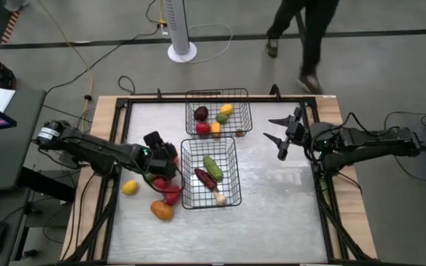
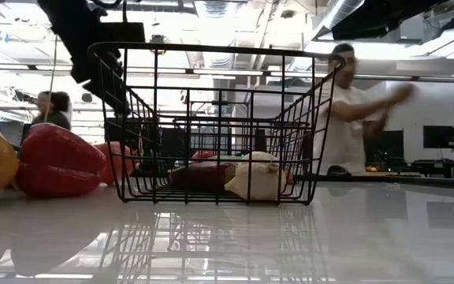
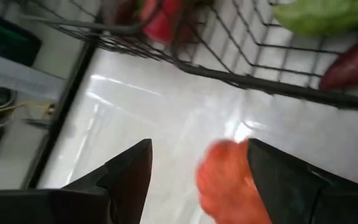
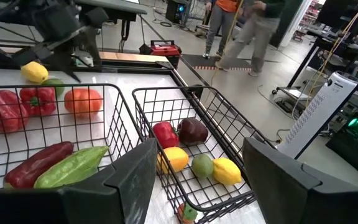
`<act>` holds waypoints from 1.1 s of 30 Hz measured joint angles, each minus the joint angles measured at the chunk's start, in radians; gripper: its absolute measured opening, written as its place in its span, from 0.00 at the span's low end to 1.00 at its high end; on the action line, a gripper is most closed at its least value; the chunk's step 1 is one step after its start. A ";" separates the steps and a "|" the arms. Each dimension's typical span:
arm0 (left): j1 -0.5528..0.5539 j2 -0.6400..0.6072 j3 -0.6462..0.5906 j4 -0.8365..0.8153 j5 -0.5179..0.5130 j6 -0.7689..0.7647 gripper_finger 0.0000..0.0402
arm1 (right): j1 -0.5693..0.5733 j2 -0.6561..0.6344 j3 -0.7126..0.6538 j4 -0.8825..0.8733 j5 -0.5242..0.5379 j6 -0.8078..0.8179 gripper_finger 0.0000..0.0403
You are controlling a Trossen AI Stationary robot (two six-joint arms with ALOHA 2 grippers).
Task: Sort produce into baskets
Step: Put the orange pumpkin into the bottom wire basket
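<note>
- Left gripper (image 1: pixel 163 164) is raised beside the near basket's (image 1: pixel 186 174) left wall, over loose produce: a yellow piece (image 1: pixel 129 188) to its left and an orange one (image 1: pixel 161 210) nearer the table's front edge.
- Its fingers stand part-spread; a red-orange piece (image 3: pixel 225 183) lies on the table below them.
- Near basket holds a green piece (image 1: pixel 212 164), a maroon one (image 1: pixel 205 178) and a whitish one (image 1: pixel 220 197).
- Far basket (image 1: pixel 244 111) holds six pieces.
- Bare tabletop (image 1: pixel 279 214) stretches right of the baskets.
- Right gripper (image 1: pixel 282 129) hovers there, spread and empty.

Two baskets (image 1: pixel 208 172) mid-table; loose produce (image 1: pixel 162 210) left of nearer, perhaps touching.
</note>
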 joint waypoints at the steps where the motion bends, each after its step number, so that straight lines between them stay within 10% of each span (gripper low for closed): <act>1: 0.000 0.000 0.010 -0.017 -0.009 -0.011 0.62 | 0.000 0.000 0.000 0.000 0.000 0.000 0.66; 13: 0.026 0.000 0.026 -0.022 0.129 -0.196 0.64 | 0.000 0.000 0.000 0.000 0.000 0.005 0.66; 33: 0.070 0.000 -0.250 0.230 0.175 -0.234 0.99 | 0.000 0.000 0.000 0.000 0.000 0.007 0.66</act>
